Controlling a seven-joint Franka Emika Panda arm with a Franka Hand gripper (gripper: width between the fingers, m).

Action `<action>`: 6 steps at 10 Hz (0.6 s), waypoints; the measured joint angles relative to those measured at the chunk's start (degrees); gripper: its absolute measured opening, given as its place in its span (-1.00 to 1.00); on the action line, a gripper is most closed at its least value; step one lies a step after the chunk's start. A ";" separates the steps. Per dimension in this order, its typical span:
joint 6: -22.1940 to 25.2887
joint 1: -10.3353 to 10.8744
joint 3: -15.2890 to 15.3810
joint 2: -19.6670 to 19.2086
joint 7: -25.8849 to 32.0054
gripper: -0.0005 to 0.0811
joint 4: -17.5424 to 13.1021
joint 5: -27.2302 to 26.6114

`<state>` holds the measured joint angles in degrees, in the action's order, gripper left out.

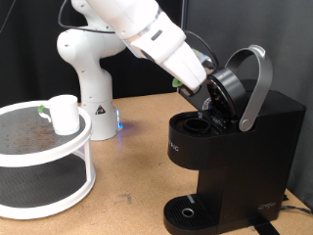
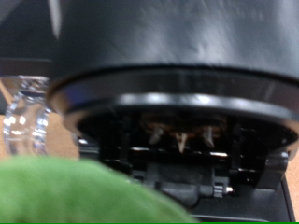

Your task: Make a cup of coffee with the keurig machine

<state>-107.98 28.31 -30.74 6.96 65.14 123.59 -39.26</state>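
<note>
The keurig machine (image 1: 245, 147) stands at the exterior view's right with its grey arched lid handle (image 1: 256, 83) raised and the brew chamber (image 1: 199, 123) open. My gripper (image 1: 209, 101) is right at the open chamber, under the raised lid. The wrist view shows the lid's round black underside (image 2: 168, 56) with the needle parts (image 2: 177, 135) close up. A blurred green shape (image 2: 84, 191) fills the near edge of that view. It is one of my fingers. The white cup (image 1: 65, 114) stands on a round rack at the exterior view's left, far from the gripper.
The white two-tier round rack (image 1: 88, 147) holds the cup on its upper shelf. The arm's base (image 1: 93, 93) stands behind it on the wooden table (image 1: 137, 166). The machine's round drip tray (image 1: 186, 211) is bare. A clear ribbed thing (image 2: 23, 117) shows beside the lid in the wrist view.
</note>
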 joint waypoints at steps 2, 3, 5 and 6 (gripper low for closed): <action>-2.20 0.02 0.89 -1.16 -0.01 0.11 0.66 0.03; -3.07 0.02 1.26 -1.90 -0.01 0.11 0.93 0.06; -4.31 0.02 1.81 -3.47 -0.01 0.11 1.33 0.06; -5.01 0.02 2.01 -4.18 -0.01 0.11 1.55 0.06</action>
<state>-112.99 28.33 -28.72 2.79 65.14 125.14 -39.20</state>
